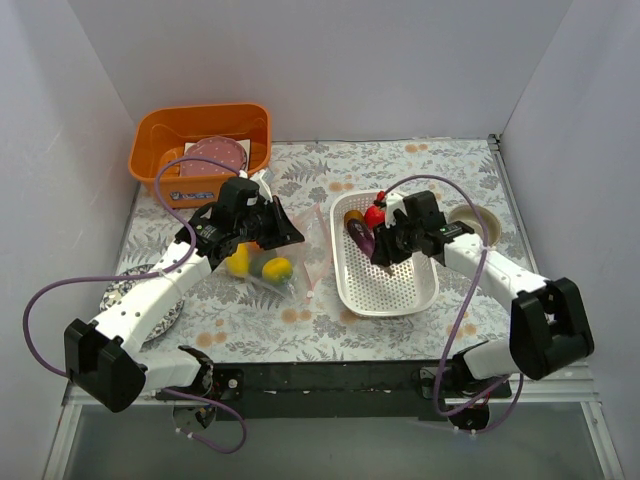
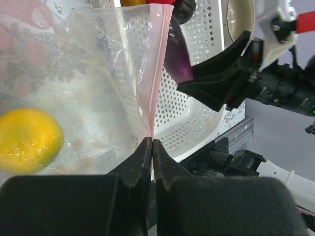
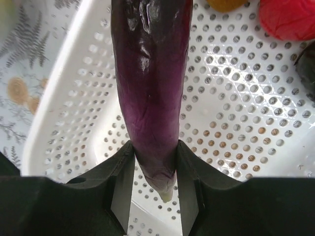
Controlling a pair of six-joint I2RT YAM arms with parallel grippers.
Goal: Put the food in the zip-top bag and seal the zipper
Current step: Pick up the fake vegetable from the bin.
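Note:
My left gripper (image 2: 152,142) is shut on the pink zipper (image 2: 156,73) at the mouth of the clear zip-top bag (image 1: 283,275), holding that edge up. Inside the bag lie yellow food pieces (image 1: 240,262), one of them a yellow fruit (image 2: 27,140). My right gripper (image 3: 155,152) is in the white perforated basket (image 3: 236,123), and both its fingers press the narrow end of the purple eggplant (image 3: 150,73). A red apple (image 3: 290,17), an orange piece (image 3: 226,4) and a dark piece (image 3: 307,69) lie in the basket's far end.
An orange bin (image 1: 155,135) holding a pink plate (image 1: 215,158) stands at the back left. A grey speckled plate (image 1: 130,290) lies under the left arm. A cream bowl (image 1: 470,218) sits right of the basket. White walls enclose the table.

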